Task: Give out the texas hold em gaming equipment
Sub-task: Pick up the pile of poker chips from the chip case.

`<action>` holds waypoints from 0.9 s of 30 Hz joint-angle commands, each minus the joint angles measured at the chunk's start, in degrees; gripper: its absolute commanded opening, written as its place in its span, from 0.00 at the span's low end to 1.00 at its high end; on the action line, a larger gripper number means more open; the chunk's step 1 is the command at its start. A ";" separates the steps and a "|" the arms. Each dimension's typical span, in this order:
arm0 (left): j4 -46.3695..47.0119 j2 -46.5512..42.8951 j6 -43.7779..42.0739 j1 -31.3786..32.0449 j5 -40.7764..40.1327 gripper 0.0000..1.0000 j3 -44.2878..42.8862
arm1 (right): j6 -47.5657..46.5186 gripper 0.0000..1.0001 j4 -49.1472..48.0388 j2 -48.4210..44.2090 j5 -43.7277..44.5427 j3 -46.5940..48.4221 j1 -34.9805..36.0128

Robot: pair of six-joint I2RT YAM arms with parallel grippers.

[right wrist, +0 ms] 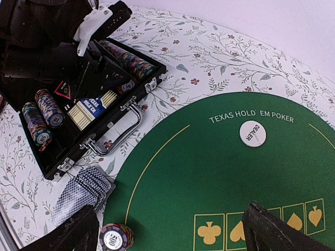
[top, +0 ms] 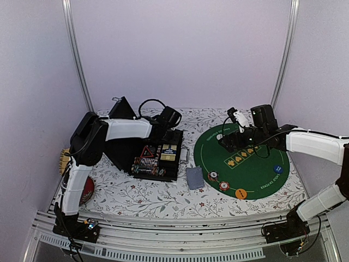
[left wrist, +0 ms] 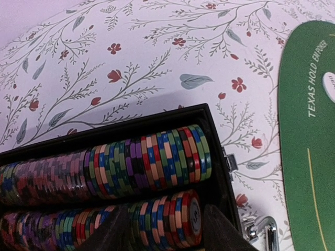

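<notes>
Chips [left wrist: 167, 219] racked at nine o'clock sit inside the parted left claw [left wrist: 166, 212], likely for pickup, grip unclear; right claw [right wrist: 178, 232] hovers wide open, empty.

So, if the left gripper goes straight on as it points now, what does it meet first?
Most likely the near row of poker chips in the black case, right between its fingers.

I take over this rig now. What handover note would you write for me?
Left gripper: fingers astride the end of a chip row in the black case; grip unclear.
Right gripper: open, empty, above the green mat.
Done: dealer button, blue disc, orange disc and two small chip piles lie on the mat; card deck lies just off it.
Left: probably more chips and the cards.
</notes>
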State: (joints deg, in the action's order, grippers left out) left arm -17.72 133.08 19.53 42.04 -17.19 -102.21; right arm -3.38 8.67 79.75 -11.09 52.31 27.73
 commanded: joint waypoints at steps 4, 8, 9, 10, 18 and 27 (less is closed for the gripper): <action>-1.28 0.52 -0.17 2.30 1.57 0.50 2.01 | -0.49 0.98 0.42 0.41 -0.50 2.00 0.05; -1.40 0.35 -0.83 2.29 0.19 0.50 1.80 | -0.49 0.98 0.65 0.50 -0.84 2.04 0.07; -1.67 0.32 -1.00 2.27 -0.19 0.50 1.60 | -0.49 0.98 0.65 0.50 -0.90 2.08 0.05; -1.92 0.27 -1.18 2.29 -0.40 0.50 1.37 | -0.49 0.98 0.65 0.58 -0.95 2.09 0.05; -2.45 -0.83 -2.45 2.41 -1.88 0.53 0.57 | -0.57 0.98 1.03 1.36 -1.47 2.44 0.05; -0.60 -4.24 -2.87 2.27 -0.25 0.60 1.89 | -0.74 0.98 1.31 1.58 -1.66 2.42 0.05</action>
State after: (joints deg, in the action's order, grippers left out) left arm -17.06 132.60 17.15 43.68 -18.61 -101.91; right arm -3.86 9.58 80.82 -12.03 52.97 27.73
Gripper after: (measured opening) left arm 0.577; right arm 0.976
